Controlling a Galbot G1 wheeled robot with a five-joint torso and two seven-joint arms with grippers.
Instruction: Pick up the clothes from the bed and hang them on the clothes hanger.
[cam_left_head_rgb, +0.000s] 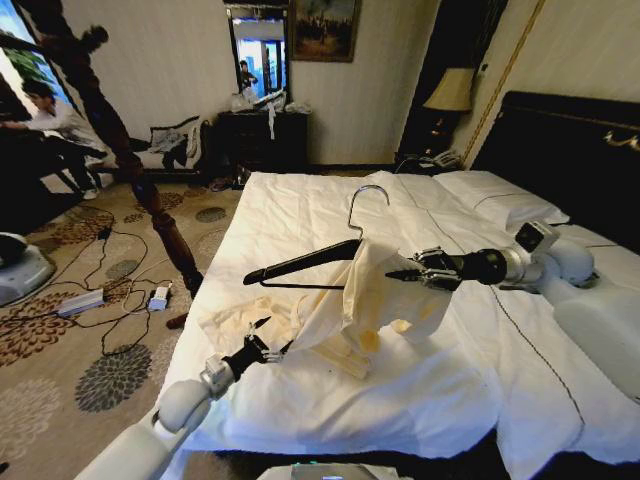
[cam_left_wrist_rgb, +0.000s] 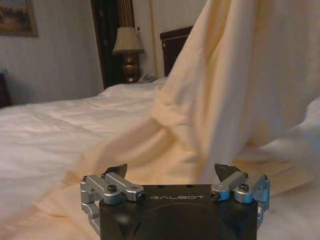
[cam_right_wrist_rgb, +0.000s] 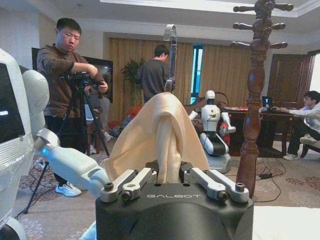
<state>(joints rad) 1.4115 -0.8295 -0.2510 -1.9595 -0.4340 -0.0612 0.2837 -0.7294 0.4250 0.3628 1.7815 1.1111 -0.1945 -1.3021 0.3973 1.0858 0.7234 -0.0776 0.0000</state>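
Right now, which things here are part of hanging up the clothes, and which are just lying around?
Part of the job:
clothes
hanger
bed
right gripper, shut on the clothes
left gripper, open by the cloth

Lying around:
coat stand
lamp
pillow
floor cables

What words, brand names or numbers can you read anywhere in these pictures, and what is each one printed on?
"GALBOT": on the black body of the left gripper, just behind its open jaws.
"GALBOT": on the black body of the right gripper, which is shut on the clothes.
Nothing else is readable: the clothes hanger, the bed and the framed painting on the wall show no legible text.
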